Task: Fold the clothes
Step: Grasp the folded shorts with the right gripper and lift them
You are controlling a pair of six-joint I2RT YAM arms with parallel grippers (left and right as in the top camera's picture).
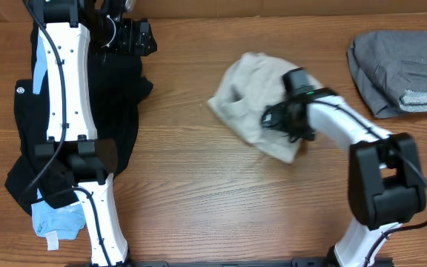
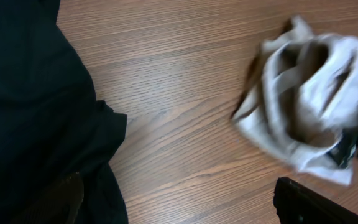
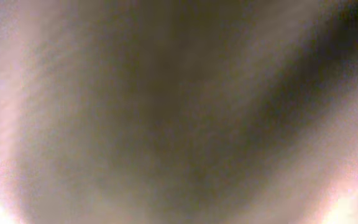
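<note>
Carefully, I aim to pinch one hem of the crumpled beige cotton garment [image 1: 245, 93] mid-worktop; right gripper [image 1: 286, 120] buried, closure untellable, left gripper [image 2: 185, 208] spread open.

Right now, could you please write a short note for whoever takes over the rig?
Left gripper: open, holding nothing, beside the black garment.
Right gripper: down on the beige garment. Its camera shows only blurred fabric, so I cannot tell if it is open or shut.
Done: the grey garment lies folded on the right side of the table.
To do: the beige garment is crumpled mid-table. The black garment and light blue garment are heaped under the left arm.
</note>
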